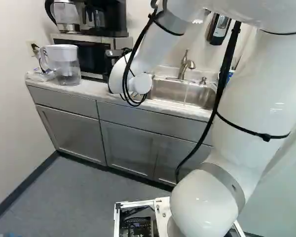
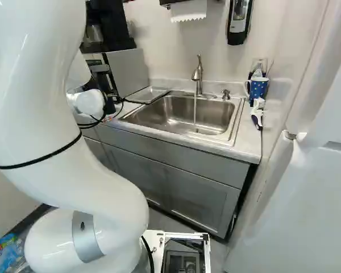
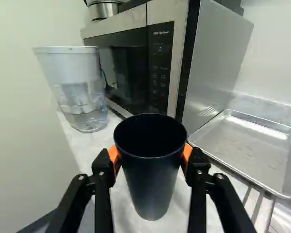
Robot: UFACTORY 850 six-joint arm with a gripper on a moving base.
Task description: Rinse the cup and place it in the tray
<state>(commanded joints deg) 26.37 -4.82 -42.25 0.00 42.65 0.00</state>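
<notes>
so, the dark cup (image 3: 153, 184) stands upright between the fingers (image 3: 103, 165), which are clamped on it from both sides, over the table (image 2: 247, 139) beside the microwave (image 3: 199, 63); whether its base touches, i can't tell. rinsing comes next, i judge: lift straight up, high enough to pass the raised rim of the tray (image 3: 247, 145), then carry it level to the water (image 2: 195, 111) running from the faucet (image 2: 198, 74) into the sink (image 2: 237, 116). best to bring the mouth under the stream from the side, keeping the wrist dry and off the spout, then tip it low over the basin. a wet wall may slip, so turn gently. the pitcher (image 3: 80, 80) is near too, and the looped cables (image 1: 128, 84) could snag. the spotted mug (image 2: 258, 88) sits beyond the sink.
</notes>
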